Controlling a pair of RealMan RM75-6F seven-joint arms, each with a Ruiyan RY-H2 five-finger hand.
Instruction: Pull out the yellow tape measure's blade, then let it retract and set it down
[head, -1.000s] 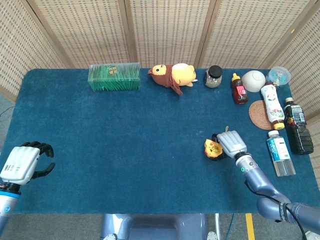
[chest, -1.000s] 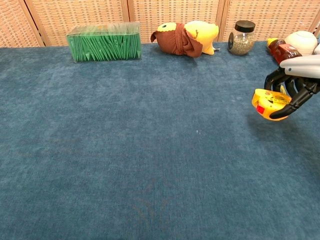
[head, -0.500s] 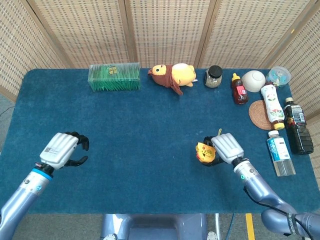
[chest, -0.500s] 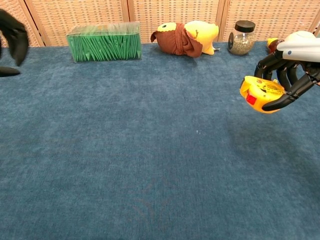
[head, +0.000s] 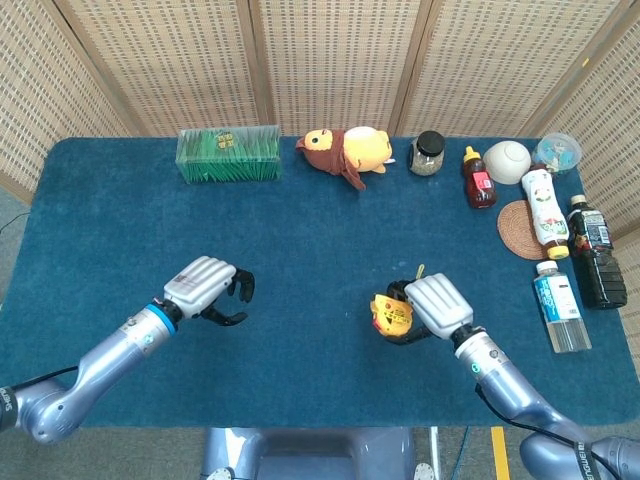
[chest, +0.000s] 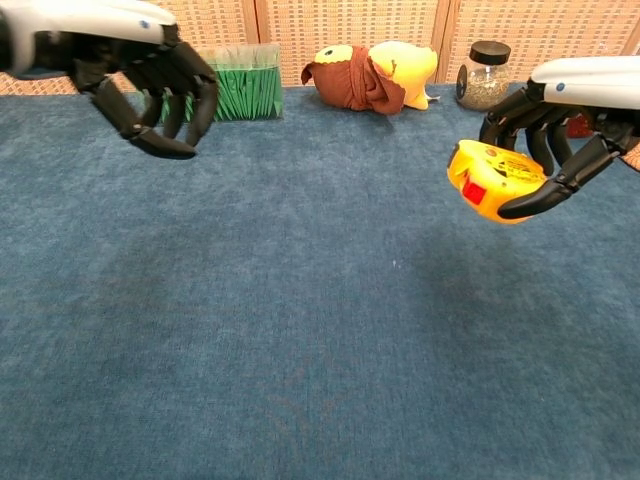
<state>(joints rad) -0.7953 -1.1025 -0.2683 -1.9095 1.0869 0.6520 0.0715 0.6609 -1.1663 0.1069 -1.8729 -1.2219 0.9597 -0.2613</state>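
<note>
Yellow tape measure (chest: 492, 180): held aloft in right robot hand (head: 437, 305), carried inward from counter's right edge. Left robot hand (head: 205, 286): empty, fingers half curled, arrived from left edge. Blade pull imminent.

A: Is the tape measure (chest: 487, 182) fully visible?
B: No. The right hand (chest: 560, 140) wraps its far side, and its blade cannot be made out.
A: And the green box (chest: 228, 88)?
B: In the chest view the left hand (chest: 150, 85) covers its left part.
A: The arms?
B: Cut off by the frame edges in both views.
</note>
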